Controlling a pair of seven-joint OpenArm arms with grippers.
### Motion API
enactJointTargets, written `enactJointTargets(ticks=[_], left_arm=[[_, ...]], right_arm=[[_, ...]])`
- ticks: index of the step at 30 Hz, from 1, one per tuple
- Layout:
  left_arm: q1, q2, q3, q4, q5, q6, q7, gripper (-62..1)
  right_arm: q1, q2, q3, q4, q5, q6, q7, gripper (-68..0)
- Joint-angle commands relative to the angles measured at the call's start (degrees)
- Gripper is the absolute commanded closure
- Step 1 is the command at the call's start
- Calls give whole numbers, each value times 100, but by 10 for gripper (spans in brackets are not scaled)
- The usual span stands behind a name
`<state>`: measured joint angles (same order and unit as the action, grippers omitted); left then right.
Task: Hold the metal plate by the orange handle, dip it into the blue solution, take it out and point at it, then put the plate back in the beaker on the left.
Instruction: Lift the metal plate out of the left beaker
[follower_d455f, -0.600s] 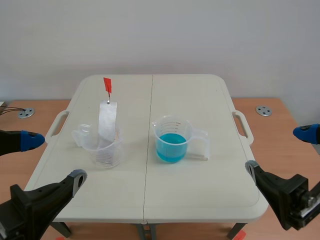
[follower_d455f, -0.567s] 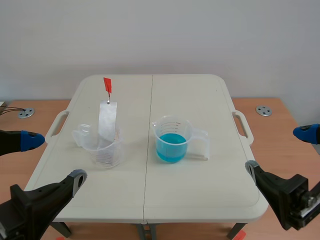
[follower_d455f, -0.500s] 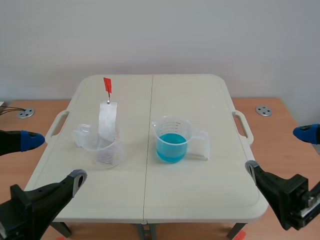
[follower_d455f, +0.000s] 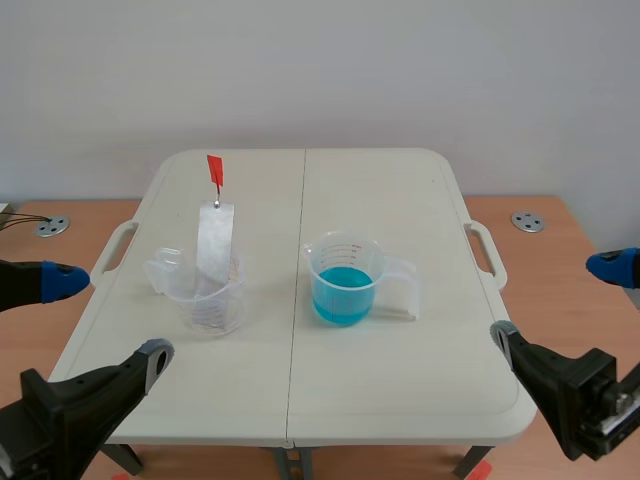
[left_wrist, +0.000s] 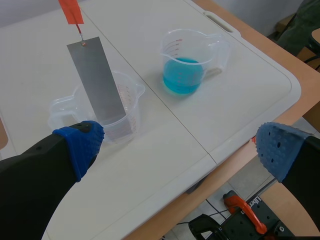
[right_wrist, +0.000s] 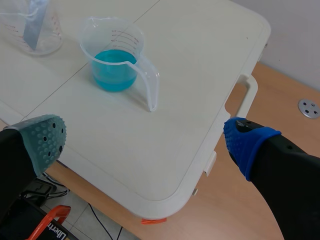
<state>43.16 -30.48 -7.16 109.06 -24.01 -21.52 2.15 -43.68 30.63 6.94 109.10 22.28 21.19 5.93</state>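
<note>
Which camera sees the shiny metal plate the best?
The left wrist view: the metal plate shows whole and close, leaning in the clear beaker, orange handle on top. The scene view shows it smaller; the right wrist view catches only its lower end.

above plate: orange handle (follower_d455f: 215, 172) sticks up over the metal plate (follower_d455f: 215, 245), open air all round it
left beaker (follower_d455f: 205, 300): its rim hems in the plate's lower part
middle: bare table (follower_d455f: 380, 200) strip between left beaker and blue beaker (follower_d455f: 342, 285)
blue beaker: mouth open upward, side handle juts right
near side: bare table before both beakers
</note>
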Motion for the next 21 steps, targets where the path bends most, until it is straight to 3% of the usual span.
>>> enactJointTargets(ticks=[1, 6, 7, 10, 11, 12, 21], left_arm=[[-17, 31, 17, 44, -44, -31, -59, -623], [-17, 31, 17, 44, -44, -31, -57, -618], [-17, 31, 17, 44, -44, -31, -57, -540], [-20, 26, 15, 44, -42, -37, -57, -106], [-20, 28, 15, 44, -44, -98, -59, 2], [-20, 28, 15, 44, -52, -122, -70, -20], [2, 28, 15, 44, -20, -55, 20, -22]], right_arm=[[68, 13, 13, 109, 24, -20, 61, -663], [68, 13, 13, 109, 22, -20, -50, -663], [70, 13, 13, 109, 24, -20, -46, -663], [98, 13, 13, 109, 24, -17, -46, -663], [103, 11, 13, 109, 26, -17, -46, -663], [142, 11, 0, 109, 28, -13, -46, -663], [916, -114, -570, 66, 48, -20, -221, -663]])
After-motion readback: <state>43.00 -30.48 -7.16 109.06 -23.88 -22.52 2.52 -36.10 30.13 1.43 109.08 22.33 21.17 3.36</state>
